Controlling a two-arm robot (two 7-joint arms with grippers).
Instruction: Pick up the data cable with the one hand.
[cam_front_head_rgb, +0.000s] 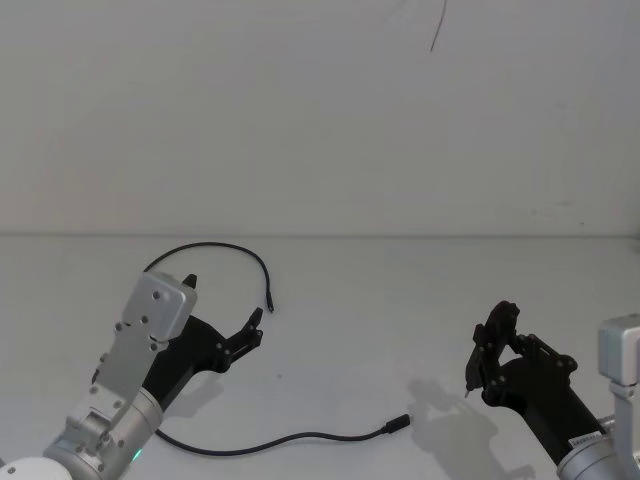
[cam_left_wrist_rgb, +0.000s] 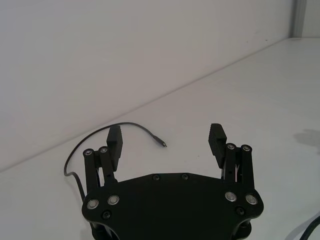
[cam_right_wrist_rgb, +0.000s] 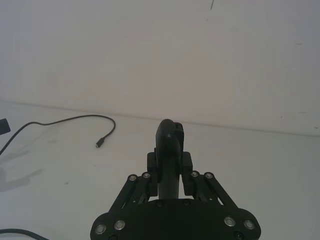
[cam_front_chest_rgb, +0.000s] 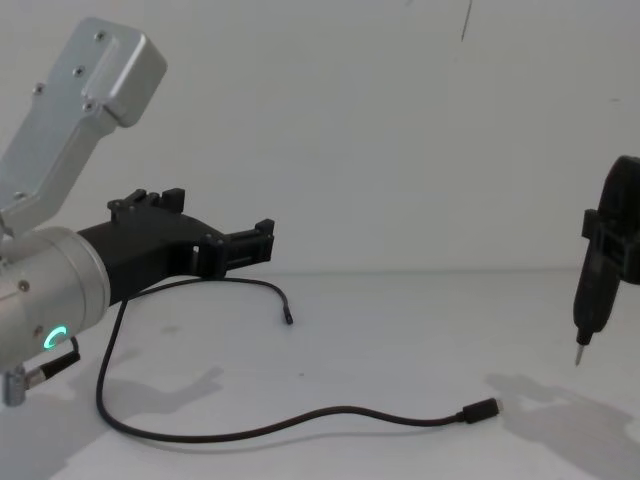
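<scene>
My left gripper (cam_front_head_rgb: 224, 300) hangs above the white table (cam_front_head_rgb: 400, 290) at about 8 o'clock in the head view, its fingers spread wide and holding nothing. The data cable (cam_front_head_rgb: 330, 434) lies flat on the table. It loops under my arm, with one plug (cam_front_head_rgb: 268, 305) just beside my fingertip at 1 o'clock and the other (cam_front_head_rgb: 398, 425) well apart at 4 o'clock. My right gripper (cam_front_head_rgb: 495, 345), at 4 o'clock in that view, is clamped on a black pen-like tool (cam_front_chest_rgb: 590, 300).
</scene>
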